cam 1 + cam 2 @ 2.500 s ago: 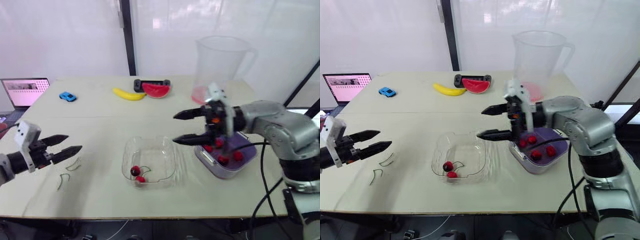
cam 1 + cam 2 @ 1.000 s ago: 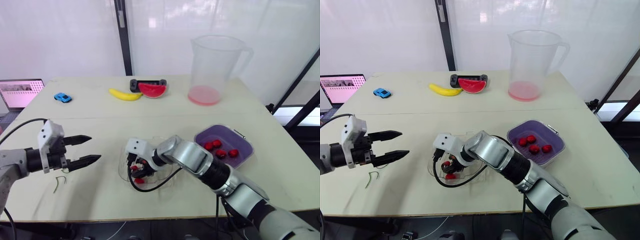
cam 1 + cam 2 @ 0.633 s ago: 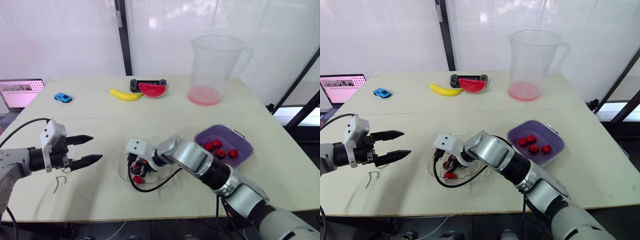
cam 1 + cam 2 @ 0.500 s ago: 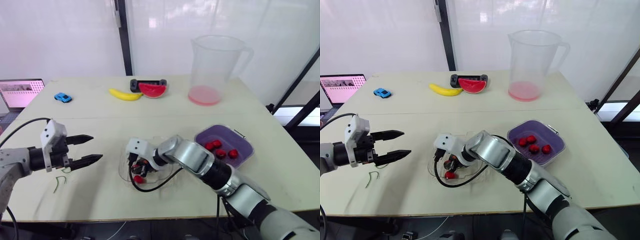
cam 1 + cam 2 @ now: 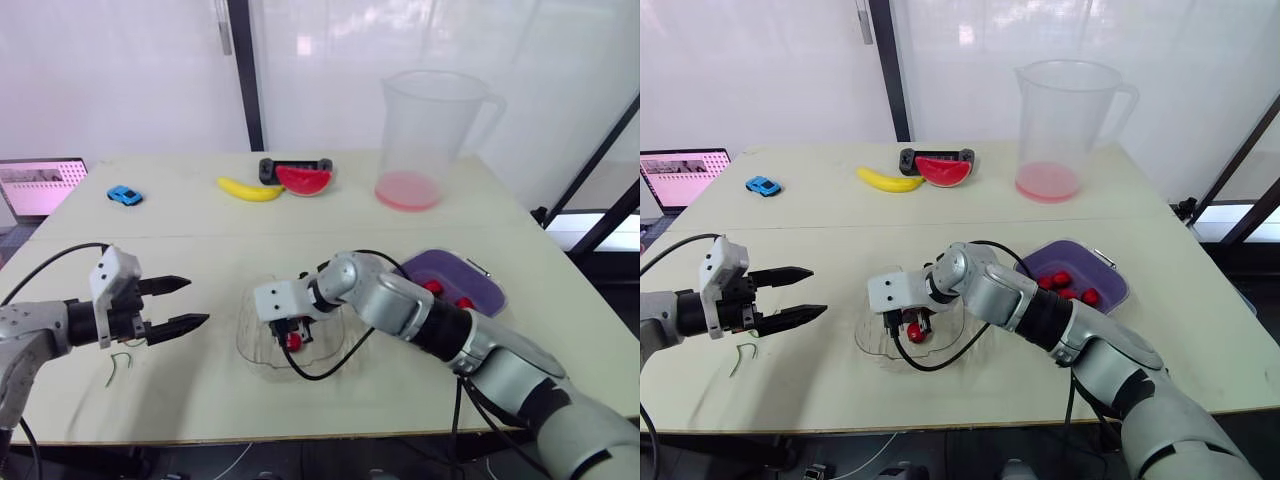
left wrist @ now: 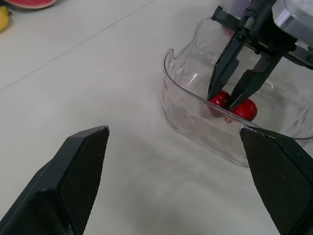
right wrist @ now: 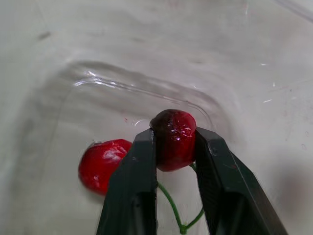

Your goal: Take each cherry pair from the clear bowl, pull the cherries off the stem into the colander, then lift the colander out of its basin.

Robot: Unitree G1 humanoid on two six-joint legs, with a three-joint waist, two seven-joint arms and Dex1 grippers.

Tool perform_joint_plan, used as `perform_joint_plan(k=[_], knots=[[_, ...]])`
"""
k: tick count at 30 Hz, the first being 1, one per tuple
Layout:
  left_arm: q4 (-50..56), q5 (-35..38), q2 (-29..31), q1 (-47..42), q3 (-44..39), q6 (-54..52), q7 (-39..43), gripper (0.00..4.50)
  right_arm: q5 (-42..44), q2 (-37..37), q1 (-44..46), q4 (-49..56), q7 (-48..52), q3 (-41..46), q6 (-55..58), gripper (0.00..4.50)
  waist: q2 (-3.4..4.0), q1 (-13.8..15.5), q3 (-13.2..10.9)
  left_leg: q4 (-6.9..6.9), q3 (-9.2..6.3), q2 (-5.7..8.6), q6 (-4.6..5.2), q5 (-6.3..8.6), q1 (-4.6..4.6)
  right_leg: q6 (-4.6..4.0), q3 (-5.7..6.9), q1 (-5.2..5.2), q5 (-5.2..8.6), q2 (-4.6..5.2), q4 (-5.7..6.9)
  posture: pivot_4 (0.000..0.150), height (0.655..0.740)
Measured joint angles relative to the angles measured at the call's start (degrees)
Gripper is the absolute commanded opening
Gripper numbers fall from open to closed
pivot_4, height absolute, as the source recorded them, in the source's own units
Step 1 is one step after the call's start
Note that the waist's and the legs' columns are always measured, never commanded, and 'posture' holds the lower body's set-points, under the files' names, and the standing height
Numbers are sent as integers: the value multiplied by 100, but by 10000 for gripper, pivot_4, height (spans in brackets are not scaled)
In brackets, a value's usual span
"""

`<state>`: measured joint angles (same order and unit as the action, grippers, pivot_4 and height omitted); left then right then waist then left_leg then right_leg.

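"Two cherries on one stalk, correct? Where is the cherry pair point(image 6: 243, 108)?"

"Inside the clear bowl point(image 5: 262, 358). I have my right gripper point(image 7: 173, 136) reaching down into the bowl from its right side. The black fingers point(image 7: 134, 196) are clamped on the darker cherry point(image 7: 173, 142). The brighter cherry point(image 7: 104, 164) sits just beside it, joined by the green stem point(image 7: 172, 205). I cannot tell whether either one touches the bowl's floor."

"And your other arm?"

"My left gripper point(image 5: 197, 302) hovers over the table point(image 5: 200, 240) to the left of the bowl, well apart from it. Its fingers are spread wide with nothing between them. A couple of loose stems point(image 5: 120, 362) lie on the table farther left of the bowl."

"What about the colander point(image 5: 1110, 272)?"

"It is near the bowl, on the bowl's right, partly hidden behind my right arm. I can see loose cherries point(image 5: 1092, 296) inside it."
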<state>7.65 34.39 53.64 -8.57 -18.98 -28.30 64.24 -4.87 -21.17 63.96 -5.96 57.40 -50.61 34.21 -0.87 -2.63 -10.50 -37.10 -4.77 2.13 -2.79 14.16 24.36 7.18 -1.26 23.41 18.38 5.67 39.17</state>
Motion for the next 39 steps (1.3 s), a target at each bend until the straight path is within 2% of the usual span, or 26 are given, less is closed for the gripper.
perform_joint_plan(k=[4, 11, 17, 22, 29, 32, 33, 34, 39], knots=[[0, 0, 0, 30, 2, 0, -21, 45000, -78, 11, -7, 57, 165, 151, 40, 43302, 0, 4, 0, 0, 0, 0, -7, -4, 0, 0, 0, -1, 0, 1, -1, 1500, 7400], [-3, -5, -29, -82, 161, 0, -32, 45000, 403, -13, -59, 1181, 500, 1037, 1310, 43302, 0, 7, 0, 0, -3, 0, 1, 1, 0, 0, 0, -3, 0, 1, 0, 1500, 7400], [-75, -21, -31, -182, 296, 16, -11, 45000, 1033, 298, -76, 1376, 208, 1786, 3453, 43302, 0, 8, 0, 1, -3, 0, 1, 1, 0, -1, 0, -2, 0, 1, 0, 1500, 7400], [-201, -101, -42, -304, 440, 57, 24, 45000, 1394, 260, -74, 1362, -93, 1588, 4644, 43302, 0, 3, 0, 1, -3, 2, 2, 1, 0, -1, 0, -1, 0, 2, 0, 1500, 7400], [-263, -142, -86, -351, 484, 114, 63, 45000, 1541, 232, -80, 1372, -537, 1075, 4661, 43302, 0, -8, 0, 2, -1, 1, 2, 1, 0, -1, -1, 2, 0, 2, 1, 1500, 7400], [-290, -146, -86, -351, 484, 117, 65, 45000, 1578, 188, -87, 1372, -648, 902, 4541, 34481, 0, 2, 0, 1, -2, 1, 2, 1, 0, -1, -1, 1, 0, 3, 1, 1500, 7400], [-293, -147, -86, -352, 484, 117, 65, 45000, 1577, 159, -88, 1372, -687, 798, 4450, 28686, 0, 2, 0, 0, -2, 1, 2, 1, 0, -1, -1, 1, -1, 3, 1, 1500, 7400], [-293, -148, -86, -352, 484, 117, 65, 45000, 1576, 134, -90, 1370, -713, 732, 4392, 25259, 0, 2, 0, 0, -2, 1, 2, 1, 0, -1, -1, 1, 0, 3, 1, 1500, 7400], [-296, -163, -86, -368, 486, 117, 70, 45000, 1583, 53, -89, 1352, -803, 605, 4220, 25259, 0, -2, 0, 1, -2, 1, 2, 1, 0, -1, -1, 1, 0, 3, 1, 1500, 7400]])
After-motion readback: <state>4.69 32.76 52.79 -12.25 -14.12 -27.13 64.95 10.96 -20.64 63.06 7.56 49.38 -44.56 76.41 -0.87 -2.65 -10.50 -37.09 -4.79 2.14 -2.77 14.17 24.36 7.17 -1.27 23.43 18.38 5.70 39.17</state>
